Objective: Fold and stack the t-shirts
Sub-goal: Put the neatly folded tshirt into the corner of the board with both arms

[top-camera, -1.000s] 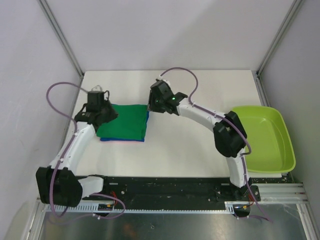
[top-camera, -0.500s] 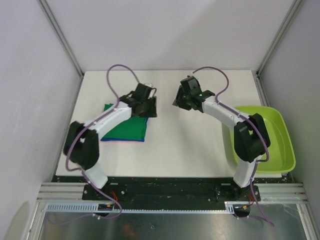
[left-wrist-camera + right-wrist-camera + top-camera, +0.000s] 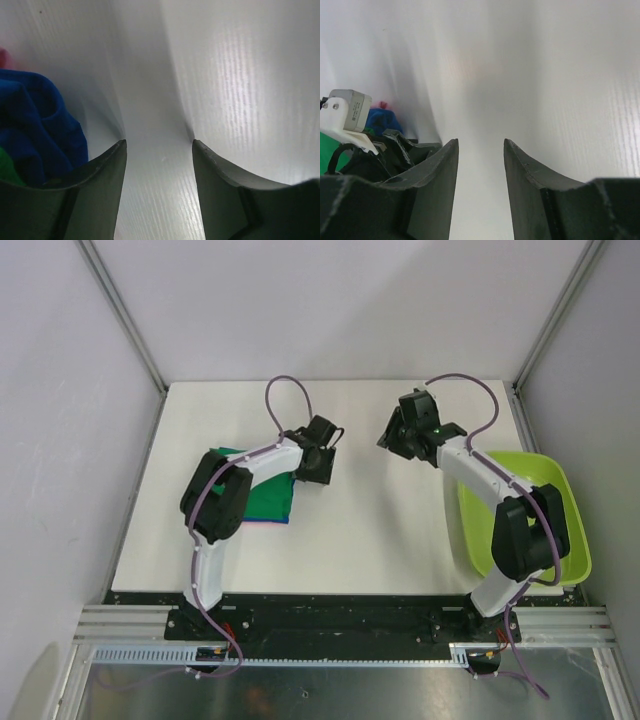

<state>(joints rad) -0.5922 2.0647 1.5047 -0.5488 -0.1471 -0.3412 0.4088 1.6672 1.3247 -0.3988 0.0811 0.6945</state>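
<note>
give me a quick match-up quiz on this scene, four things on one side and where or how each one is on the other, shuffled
Things
1. dark green t-shirt
2. royal blue t-shirt
3. lime-green tub
4. left end effector

Place or state
a. at the right side of the table
b. on top of the stack
c. open, nothing between its fingers, over bare table beside the stack
d. under the other shirt, only its edge showing from above

Pairs: 1-b, 2-d, 3-a, 4-c
</note>
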